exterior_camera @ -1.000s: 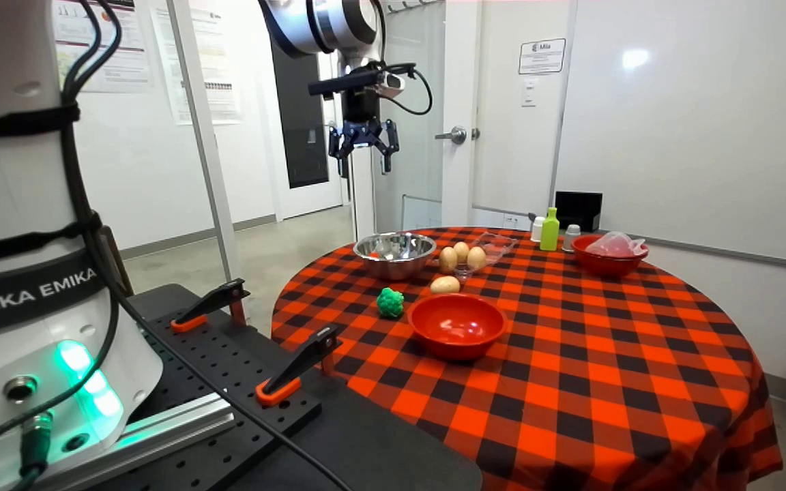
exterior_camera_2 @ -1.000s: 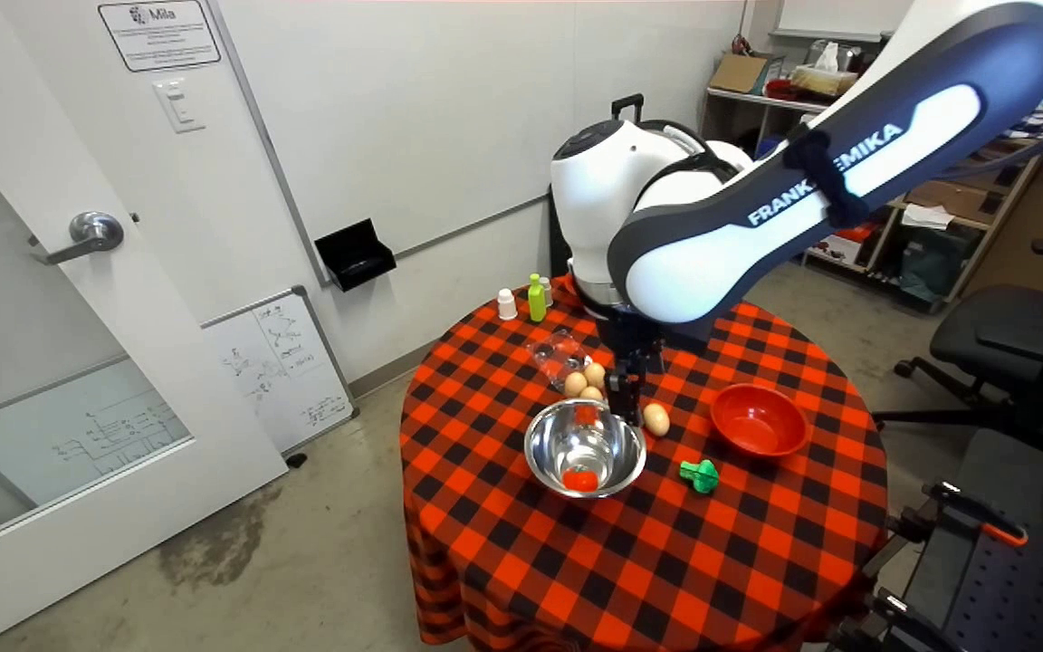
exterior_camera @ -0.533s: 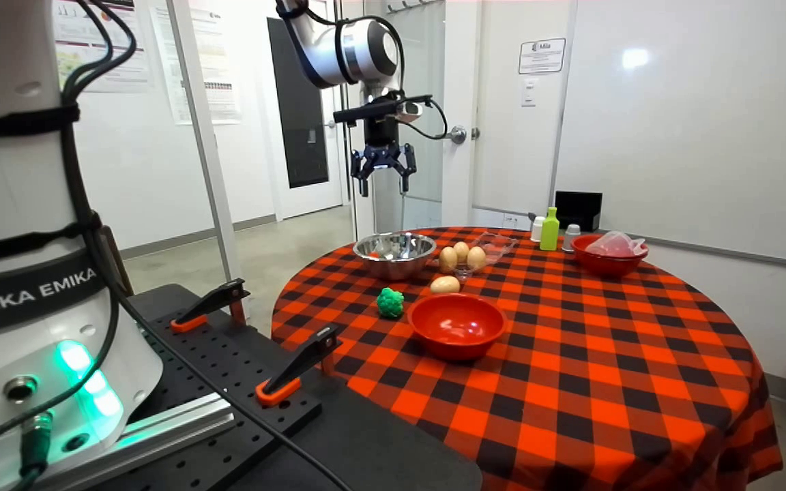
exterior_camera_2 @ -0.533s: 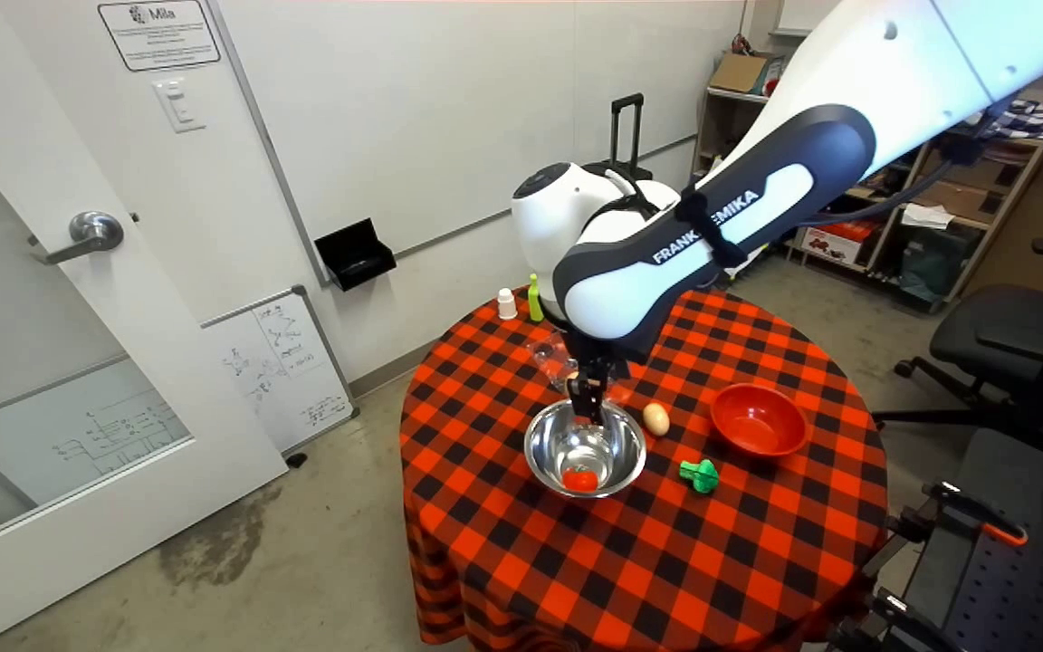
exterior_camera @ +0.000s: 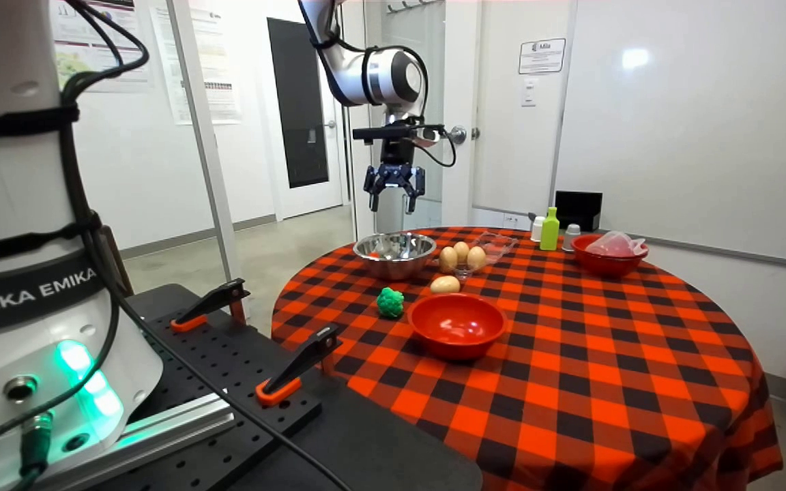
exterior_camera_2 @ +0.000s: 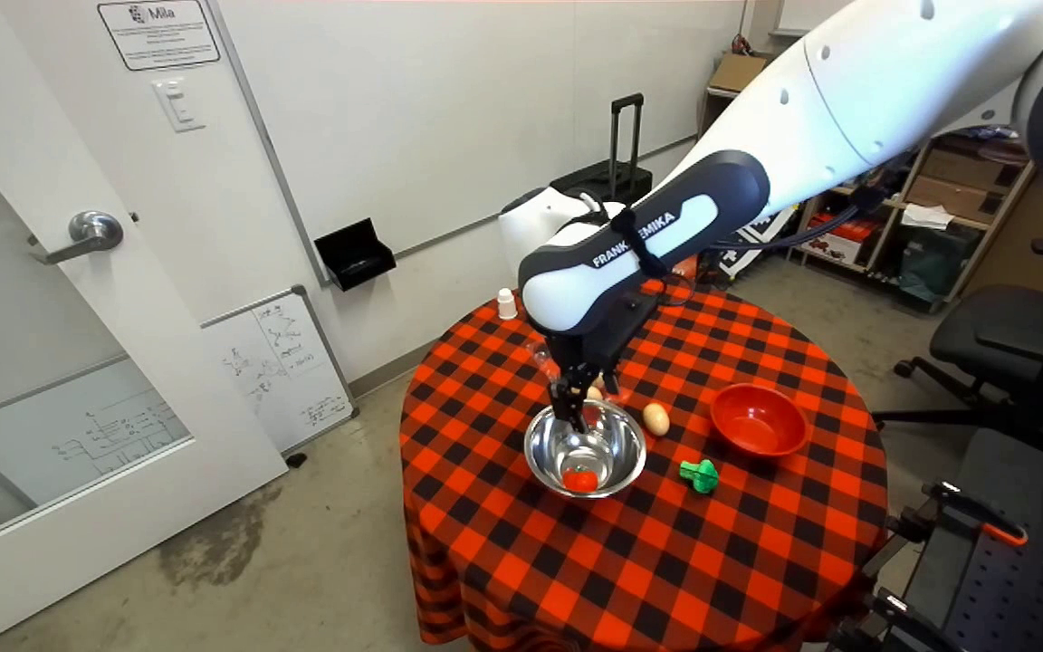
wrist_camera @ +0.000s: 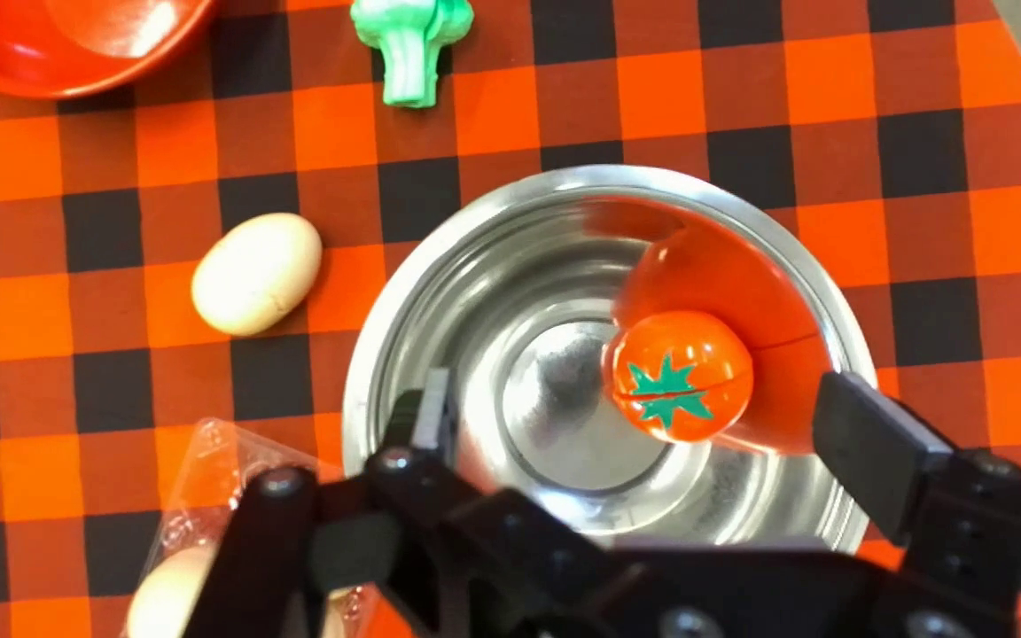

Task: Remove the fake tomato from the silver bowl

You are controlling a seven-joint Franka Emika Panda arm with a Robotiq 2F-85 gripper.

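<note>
The fake tomato (wrist_camera: 683, 377), orange-red with a green star-shaped leaf mark, lies inside the silver bowl (wrist_camera: 555, 184) on its right side in the wrist view. In an exterior view the tomato (exterior_camera_2: 580, 480) sits at the near side of the bowl (exterior_camera_2: 540, 457). In an exterior view only a red bit of the tomato (exterior_camera: 374, 255) shows over the rim of the bowl (exterior_camera: 396, 268). My gripper (exterior_camera: 391, 206) is open and empty, above the bowl and apart from it. In the wrist view the tomato shows between the spread fingers (wrist_camera: 874, 456), nearer the right one.
A red bowl (exterior_camera: 456, 327), a green broccoli piece (exterior_camera: 390, 303) and a lone egg (wrist_camera: 256, 274) are near the silver bowl. Several eggs with a clear plastic carton (exterior_camera: 495, 247) lie beside it. A green bottle (exterior_camera: 550, 232) and another red bowl (exterior_camera: 608, 262) stand farther off.
My gripper has come down and closer over the silver bowl, moving right in an exterior view, and stays open. The tomato and bowl have not moved.
</note>
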